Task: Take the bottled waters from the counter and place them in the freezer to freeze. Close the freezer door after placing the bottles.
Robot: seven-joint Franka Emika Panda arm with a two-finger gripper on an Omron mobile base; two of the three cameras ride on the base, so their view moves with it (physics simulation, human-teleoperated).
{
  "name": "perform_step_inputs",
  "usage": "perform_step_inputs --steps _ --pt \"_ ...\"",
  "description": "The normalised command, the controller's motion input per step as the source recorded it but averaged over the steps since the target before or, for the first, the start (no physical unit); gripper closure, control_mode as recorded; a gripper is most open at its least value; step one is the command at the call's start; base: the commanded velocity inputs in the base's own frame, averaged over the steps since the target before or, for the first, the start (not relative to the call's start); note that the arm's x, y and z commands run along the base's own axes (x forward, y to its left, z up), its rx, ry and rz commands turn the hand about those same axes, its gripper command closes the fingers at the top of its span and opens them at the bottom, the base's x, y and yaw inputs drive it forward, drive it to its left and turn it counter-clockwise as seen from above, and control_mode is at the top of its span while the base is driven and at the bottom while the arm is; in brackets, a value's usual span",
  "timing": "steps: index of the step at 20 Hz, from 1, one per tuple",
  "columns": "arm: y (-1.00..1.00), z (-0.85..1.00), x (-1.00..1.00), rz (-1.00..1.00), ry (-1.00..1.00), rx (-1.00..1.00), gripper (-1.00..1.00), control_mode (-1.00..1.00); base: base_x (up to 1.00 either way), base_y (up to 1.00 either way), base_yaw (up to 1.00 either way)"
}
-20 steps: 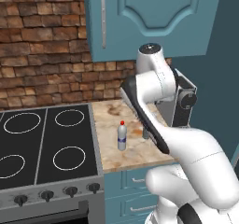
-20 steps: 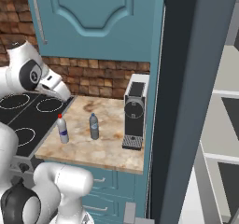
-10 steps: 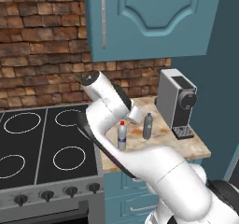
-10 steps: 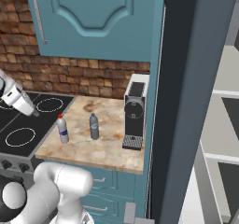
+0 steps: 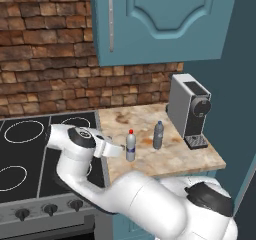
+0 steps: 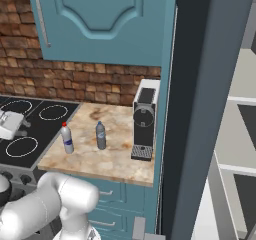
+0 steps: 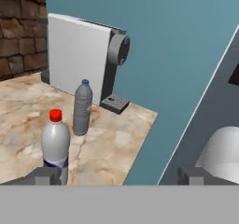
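Two bottled waters stand upright on the marbled counter (image 5: 175, 156): a whitish one with a red cap (image 5: 131, 146) (image 6: 67, 138) (image 7: 55, 141), and a grey-blue one with a dark blue cap (image 5: 158, 135) (image 6: 100, 135) (image 7: 82, 107) to its right. My gripper (image 7: 120, 176) is open, low over the stove's edge just left of the red-capped bottle, facing it and apart from it. In the right base view the hand (image 6: 10, 124) sits at the left edge. The freezer (image 6: 200, 109) rises dark grey right of the counter, open, with pale shelves (image 6: 240, 101) showing.
A grey and white coffee machine (image 5: 190, 109) (image 6: 144, 116) (image 7: 84, 62) stands at the counter's right end, behind the bottles. The black stove top (image 5: 30, 149) lies left of the counter. A teal wall cupboard (image 5: 160, 19) hangs above, with a brick wall (image 5: 45, 59) behind.
The arm has swung from upright over the counter down and to the left. The hand now sits low over the stove beside the red-capped bottle. Both bottles stayed put.
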Motion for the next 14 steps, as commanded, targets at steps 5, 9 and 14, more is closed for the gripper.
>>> perform_step_inputs --steps 5,9,14 --pt "-0.15 -0.61 0.32 -0.19 -0.02 -0.04 -1.00 -1.00 0.00 0.00 0.00" --pt "-0.29 -0.19 0.40 0.00 -0.11 0.04 -1.00 -1.00 0.00 0.00 0.00" --pt "-0.02 -0.18 0.30 0.00 -0.07 0.01 -1.00 -1.00 0.00 0.00 0.00"
